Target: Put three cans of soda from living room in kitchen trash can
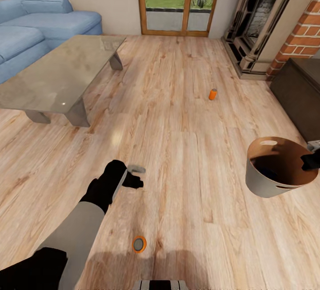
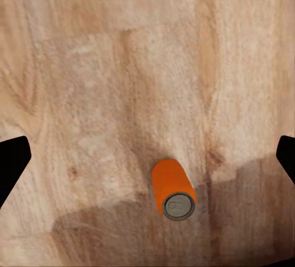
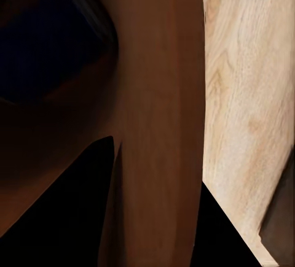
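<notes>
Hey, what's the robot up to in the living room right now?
It is collecting soda cans off the wood floor. The right gripper holds the grey bin by its rim, and something dark blue lies inside it. The left gripper hangs open above an orange can standing near the robot's base. A second orange can stands farther off, toward the brick fireplace.

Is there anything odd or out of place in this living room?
Yes. Two orange soda cans stand on the wooden floor: one near the left gripper, another toward the fireplace. The bin hangs tilted, gripped at its rim by the right gripper, something dark inside.
</notes>
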`<state>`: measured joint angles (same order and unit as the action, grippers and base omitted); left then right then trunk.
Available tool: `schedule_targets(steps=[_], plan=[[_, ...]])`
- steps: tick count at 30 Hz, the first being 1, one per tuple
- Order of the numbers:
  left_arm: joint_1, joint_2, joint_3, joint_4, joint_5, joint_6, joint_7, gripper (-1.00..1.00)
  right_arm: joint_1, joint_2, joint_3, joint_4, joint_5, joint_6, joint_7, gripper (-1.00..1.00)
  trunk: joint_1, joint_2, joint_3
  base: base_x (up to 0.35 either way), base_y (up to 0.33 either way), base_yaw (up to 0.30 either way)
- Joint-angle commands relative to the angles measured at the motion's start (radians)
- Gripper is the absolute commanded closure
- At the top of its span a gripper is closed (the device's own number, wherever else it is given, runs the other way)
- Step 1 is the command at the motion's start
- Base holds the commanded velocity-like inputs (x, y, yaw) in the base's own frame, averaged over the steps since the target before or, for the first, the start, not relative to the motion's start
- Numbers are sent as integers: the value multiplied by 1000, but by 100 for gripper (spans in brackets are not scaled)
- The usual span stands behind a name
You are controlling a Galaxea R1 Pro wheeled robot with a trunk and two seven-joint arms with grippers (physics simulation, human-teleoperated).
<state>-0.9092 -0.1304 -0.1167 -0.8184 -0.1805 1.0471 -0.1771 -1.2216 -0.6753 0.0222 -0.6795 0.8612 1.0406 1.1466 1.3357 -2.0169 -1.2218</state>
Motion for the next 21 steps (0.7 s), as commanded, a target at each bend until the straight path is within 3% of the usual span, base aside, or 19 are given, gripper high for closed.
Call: schedule_targets(steps=[1, 10, 17, 21], plan=[[-5, 0, 0, 9, 0, 0, 0, -100, -1, 2, -1, 0, -10, 7, 1, 100, 4, -7, -5, 0, 0, 0], [-18, 0, 7, 53, 4, 0, 22, -100, -2, 14, 1, -4, -6, 7, 1, 100, 38, -70, -47, 0, 0, 0], [-10, 7, 11, 64, 2, 0, 26, -100, -66, 55, 6, -4, -4, 7, 1, 100, 65, -119, -79, 0, 0, 0], [-10, 10, 11, 123, 3, -1, 26, -100, -113, 73, 6, 1, 52, 7, 1, 100, 80, -147, -98, 0, 0, 0]])
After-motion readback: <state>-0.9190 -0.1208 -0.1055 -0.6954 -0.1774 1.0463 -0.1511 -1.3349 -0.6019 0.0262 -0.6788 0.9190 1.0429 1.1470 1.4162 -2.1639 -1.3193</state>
